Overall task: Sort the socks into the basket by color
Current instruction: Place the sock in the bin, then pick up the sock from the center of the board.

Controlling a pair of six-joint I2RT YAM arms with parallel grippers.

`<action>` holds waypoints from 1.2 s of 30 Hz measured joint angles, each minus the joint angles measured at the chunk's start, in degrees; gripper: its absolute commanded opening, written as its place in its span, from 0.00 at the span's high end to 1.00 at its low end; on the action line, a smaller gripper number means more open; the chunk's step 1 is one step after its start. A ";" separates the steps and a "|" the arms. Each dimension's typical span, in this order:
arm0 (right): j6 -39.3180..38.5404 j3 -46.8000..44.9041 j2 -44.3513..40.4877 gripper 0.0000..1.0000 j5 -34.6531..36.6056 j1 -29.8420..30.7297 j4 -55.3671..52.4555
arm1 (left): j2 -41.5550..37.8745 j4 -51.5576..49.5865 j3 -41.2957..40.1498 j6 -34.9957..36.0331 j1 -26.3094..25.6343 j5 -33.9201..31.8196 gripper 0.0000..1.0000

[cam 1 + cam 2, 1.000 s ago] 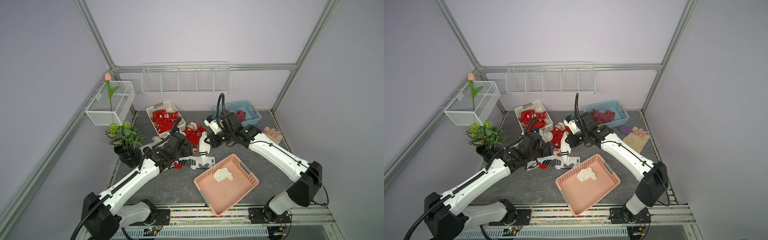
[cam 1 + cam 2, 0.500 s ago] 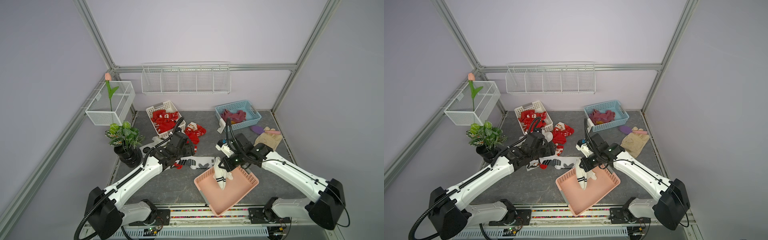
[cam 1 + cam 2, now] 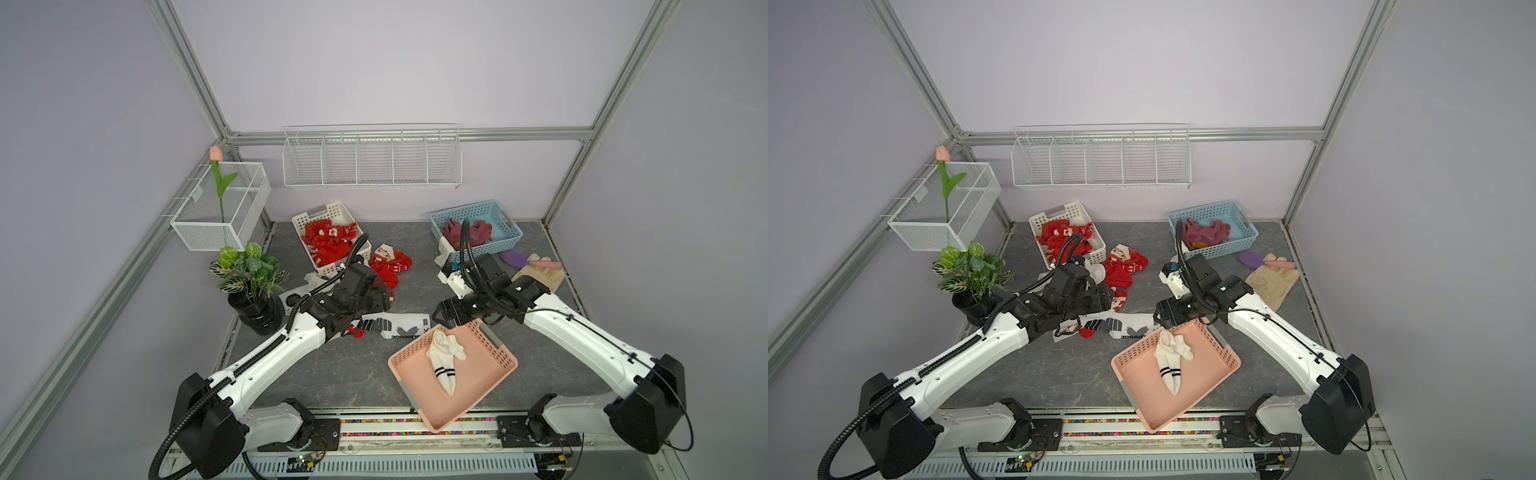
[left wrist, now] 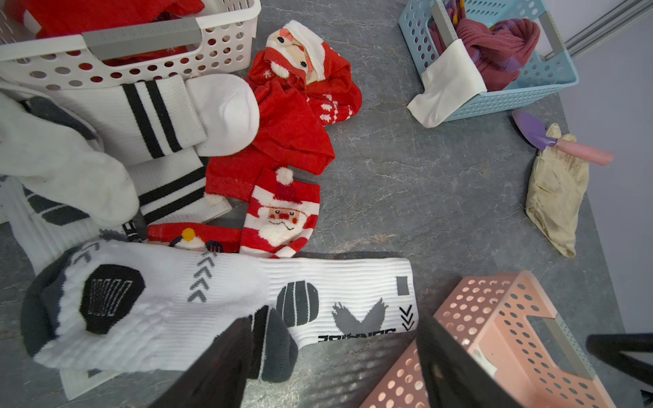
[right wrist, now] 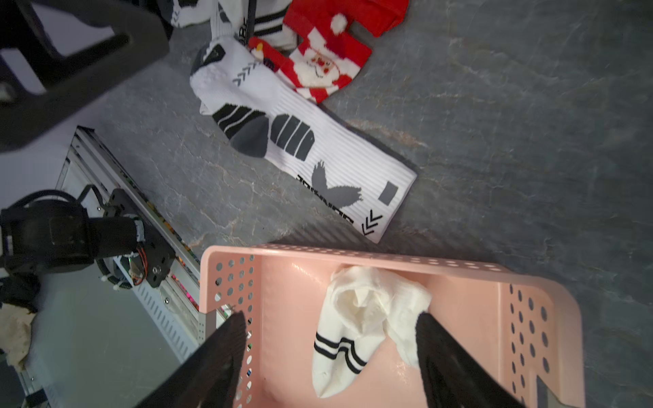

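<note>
Landmark = pink basket (image 3: 478, 384).
- Inside it: white socks (image 3: 444, 357) run down middle. Bare floor either side, robot-side corner bare too, open from above.
- Left of it: bare table (image 3: 332, 374), wide lane. Left arm (image 3: 286, 345) slants across further out.
- Just past its far-left wall: long white sock (image 3: 395, 326), red sock heap (image 3: 388, 266) behind that.
- Beyond it toward blue basket (image 3: 505, 243): bare grey strip.
- Right arm (image 3: 582, 336) hangs over its far-right side.
- Gloves (image 3: 540, 276) well beyond, right.

pink basket (image 3: 478, 376): I read salmon pink, perforated walls.
striped sock (image 3: 442, 365): white, two black bands.
long sock (image 3: 399, 326): white, grey-black marks.
Santa sock (image 4: 282, 215): red-white stripes.
</note>
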 measured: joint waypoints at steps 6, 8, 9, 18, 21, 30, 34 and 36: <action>3.13 8.98 9.68 0.26 4.66 -3.67 1.14 | 0.02 0.24 0.70 0.22 0.00 0.48 0.31; 4.11 12.33 13.42 0.27 6.05 -4.72 1.46 | 0.02 0.39 0.87 0.20 0.00 0.66 0.31; 4.61 14.43 15.74 0.27 6.91 -5.29 1.81 | 0.02 0.42 0.96 0.20 0.00 0.74 0.31; 7.13 27.65 31.87 0.26 15.98 -7.58 2.78 | -0.02 0.46 1.44 0.48 0.00 1.70 0.31; 8.31 29.40 35.87 0.26 18.23 -8.28 3.02 | -0.07 0.48 1.66 0.68 0.00 1.97 0.31; 12.28 33.86 44.50 0.27 23.02 -10.25 4.33 | -0.66 0.81 2.47 1.36 0.00 3.19 0.31; 13.86 36.61 46.69 0.31 24.09 -10.78 5.57 | -0.72 0.81 2.47 1.77 0.00 3.17 0.31; 14.64 37.53 47.56 0.33 24.52 -10.97 6.62 | -0.72 0.79 2.56 1.95 0.00 3.17 0.30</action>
